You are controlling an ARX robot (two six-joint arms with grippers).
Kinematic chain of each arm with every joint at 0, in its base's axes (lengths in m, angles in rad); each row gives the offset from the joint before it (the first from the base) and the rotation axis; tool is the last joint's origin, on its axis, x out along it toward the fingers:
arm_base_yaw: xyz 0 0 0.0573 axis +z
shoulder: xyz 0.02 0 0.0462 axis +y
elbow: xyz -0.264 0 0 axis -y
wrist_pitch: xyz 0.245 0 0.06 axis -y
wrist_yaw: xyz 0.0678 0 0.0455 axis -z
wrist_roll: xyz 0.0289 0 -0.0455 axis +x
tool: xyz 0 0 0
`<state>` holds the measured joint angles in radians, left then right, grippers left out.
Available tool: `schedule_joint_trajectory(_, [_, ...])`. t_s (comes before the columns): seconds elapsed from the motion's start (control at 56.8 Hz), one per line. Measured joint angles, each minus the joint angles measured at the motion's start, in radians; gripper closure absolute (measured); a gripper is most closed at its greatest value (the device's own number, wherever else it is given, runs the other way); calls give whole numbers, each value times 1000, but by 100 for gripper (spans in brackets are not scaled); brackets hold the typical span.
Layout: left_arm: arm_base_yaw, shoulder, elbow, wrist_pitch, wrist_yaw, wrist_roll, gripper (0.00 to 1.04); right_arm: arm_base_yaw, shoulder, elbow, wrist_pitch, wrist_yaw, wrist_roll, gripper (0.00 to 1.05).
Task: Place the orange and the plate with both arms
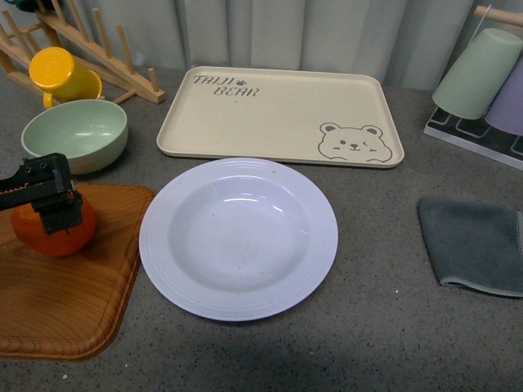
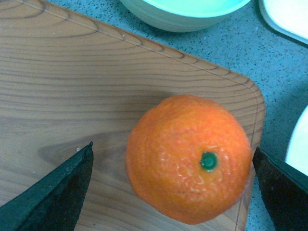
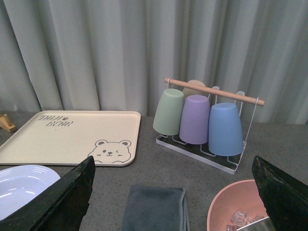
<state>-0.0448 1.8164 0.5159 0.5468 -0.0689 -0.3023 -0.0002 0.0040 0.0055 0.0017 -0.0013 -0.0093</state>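
The orange rests on a wooden board at the front left, stem dimple up. My left gripper is open and lowered over it. In the left wrist view the orange sits between the two dark fingers with a gap on the left side only. Mid-table, just right of the board, lies the empty white plate, and its edge shows past the board's corner. My right gripper hangs open with nothing between its fingers, high above the table's right side. It does not show in the front view.
Behind the plate lies a beige bear tray. A pale green bowl, a yellow cup and a wooden rack stand at the back left. On the right are a grey cloth, a cup rack and a pink bowl.
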Motion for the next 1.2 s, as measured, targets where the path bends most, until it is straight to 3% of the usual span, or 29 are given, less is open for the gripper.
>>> schedule_joint_trajectory(0.123, [5, 18, 5, 0, 9, -6, 8, 0, 0, 0, 0, 0, 0, 9])
schedule_joint_trajectory(0.264, [5, 19, 8, 0, 13, -9, 36, 0, 0, 0, 0, 0, 0, 9])
schedule_joint_trajectory(0.334, [3, 19, 8, 0, 11, -8, 40, 0, 0, 0, 0, 0, 0, 9])
schedule_joint_trajectory(0.598, [-35, -5, 9, 2, -3, -11, 41, 0, 0, 0, 0, 0, 0, 9])
schedule_joint_trajectory(1.003, [-366, -43, 150, -49, -19, -39, 41, 0, 0, 0, 0, 0, 0, 9])
schedule_joint_trajectory(1.196, [-436, 31, 173, -39, -25, -41, 41, 0, 0, 0, 0, 0, 0, 9])
